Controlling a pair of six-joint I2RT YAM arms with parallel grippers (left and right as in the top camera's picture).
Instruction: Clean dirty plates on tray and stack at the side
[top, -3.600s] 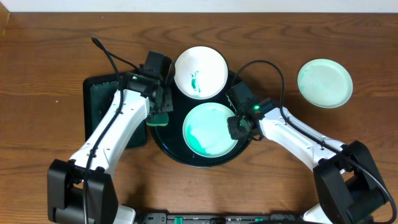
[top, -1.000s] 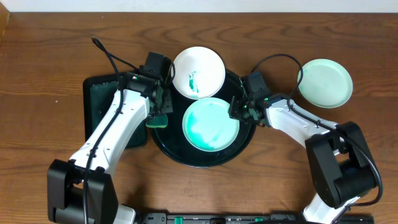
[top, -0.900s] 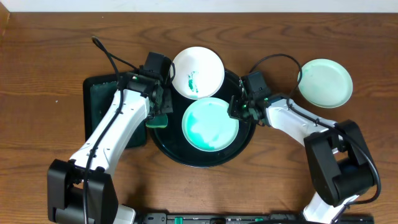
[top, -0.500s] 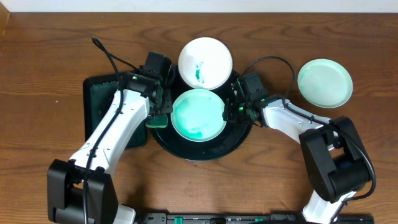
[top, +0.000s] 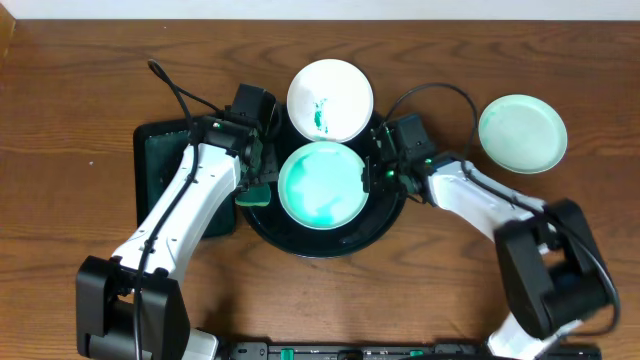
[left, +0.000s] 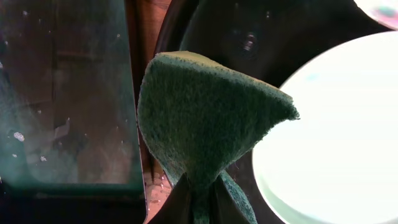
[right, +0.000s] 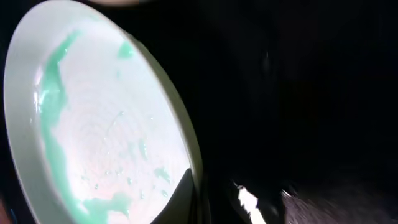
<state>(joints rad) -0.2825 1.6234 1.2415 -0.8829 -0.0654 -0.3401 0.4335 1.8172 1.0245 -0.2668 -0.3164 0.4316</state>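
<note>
1. On the wooden table (top: 80, 90), toward its middle, sits the round black tray (top: 330, 243), with a smeared mint-green plate (top: 320, 185) lying flat inside it, teal streaks across its face.
2. A white plate (top: 330, 100) with a small teal smear rests over the tray's far rim, partly off it and just beside the mint-green one.
3. Well apart to the right, a second mint-green plate (top: 522, 133) lies alone on the wood, with no smear visible.
4. The right gripper (top: 372, 172) is narrowed onto the smeared plate's right rim; in the right wrist view a dark fingertip (right: 179, 194) lies over that rim.
5. The left gripper (left: 198, 208) pinches a green sponge (left: 205, 130) by its lower end, so the pad fans out above the fingers.
6. The sponge hangs over the tray's left edge, just beside the smeared plate; whether it touches cannot be told.
7. Left of the round tray lies a rectangular black tray (top: 160, 180), its surface wet and speckled.
</note>
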